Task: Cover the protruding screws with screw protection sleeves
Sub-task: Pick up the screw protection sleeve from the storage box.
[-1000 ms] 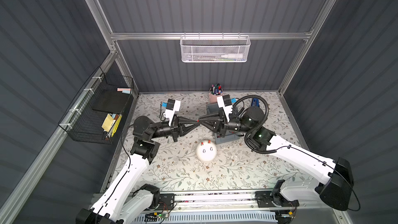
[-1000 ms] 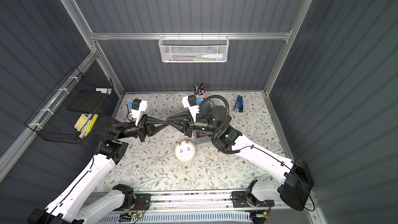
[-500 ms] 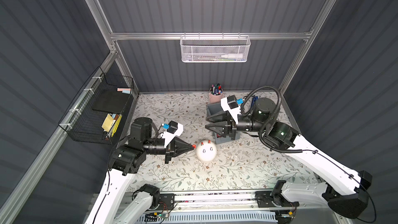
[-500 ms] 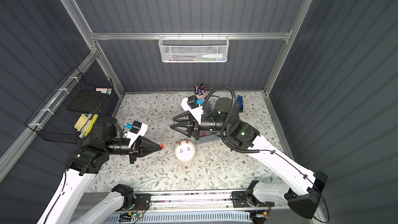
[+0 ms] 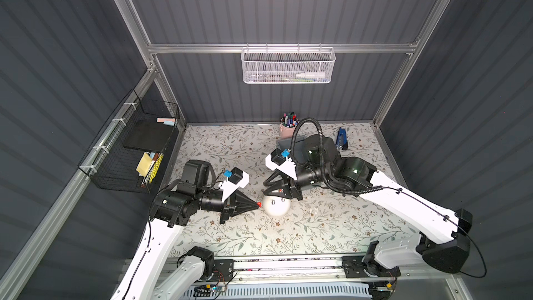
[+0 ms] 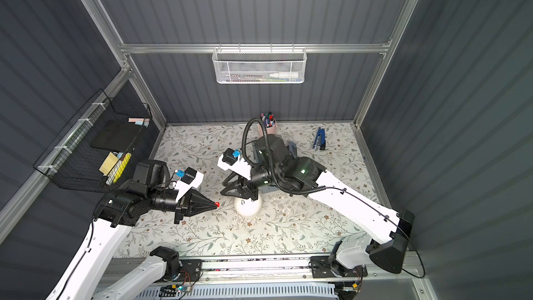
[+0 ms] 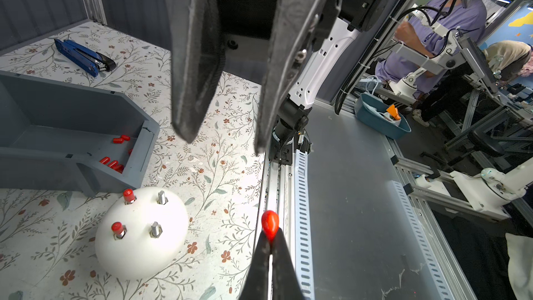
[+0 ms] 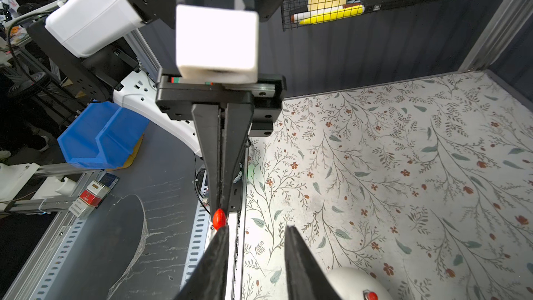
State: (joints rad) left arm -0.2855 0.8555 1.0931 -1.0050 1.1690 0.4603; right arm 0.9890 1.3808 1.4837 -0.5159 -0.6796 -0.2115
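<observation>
The left pincer (image 7: 270, 240) is clenched on one red sleeve (image 7: 270, 224), just beside the dome (image 7: 138, 255) on the counter (image 7: 216, 168). Two of the dome's screws (image 7: 162, 197) stand bare; two wear sleeves (image 7: 129, 195). The right pincer (image 8: 256, 229) hangs over the dome's edge, released and empty.

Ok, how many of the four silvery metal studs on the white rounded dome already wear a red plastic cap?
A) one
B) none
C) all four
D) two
D: on the white rounded dome, two silvery metal studs stand bare and the other two carry red plastic caps.
</observation>
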